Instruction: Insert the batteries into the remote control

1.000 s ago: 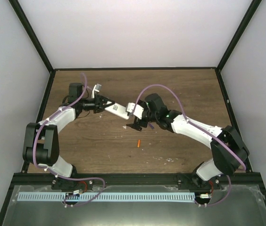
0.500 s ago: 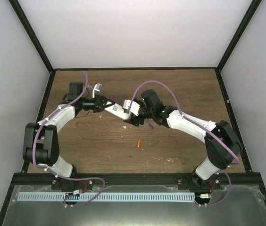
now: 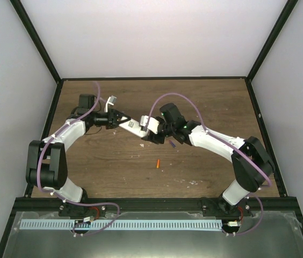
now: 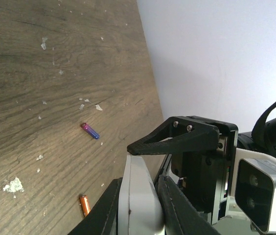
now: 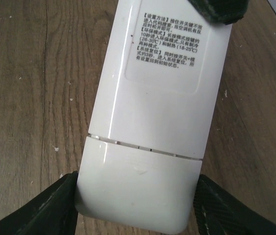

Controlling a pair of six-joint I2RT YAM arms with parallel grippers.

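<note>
The white remote control [image 3: 137, 126] is held off the table between both grippers, back side up in the right wrist view [image 5: 162, 98], with a printed label and the cover seam showing. My left gripper [image 3: 123, 120] is shut on one end, seen edge-on in the left wrist view [image 4: 139, 183]. My right gripper [image 5: 138, 198] clamps the other, cover end, one finger [image 5: 55, 208] on each side. It also shows in the top view [image 3: 150, 133]. The orange battery [image 3: 157, 164] and the purple battery [image 3: 171, 144] lie on the table, also in the left wrist view: orange [image 4: 84, 205], purple [image 4: 90, 130].
The wooden table [image 3: 114, 161] has pale chipped specks [image 4: 13, 185]. Black frame rails run along its edges, with white walls behind and at the sides. The arm bases sit at the near edge.
My right gripper has moved left and closed in on the free end of the remote. The left gripper, the remote and both batteries have stayed in place.
</note>
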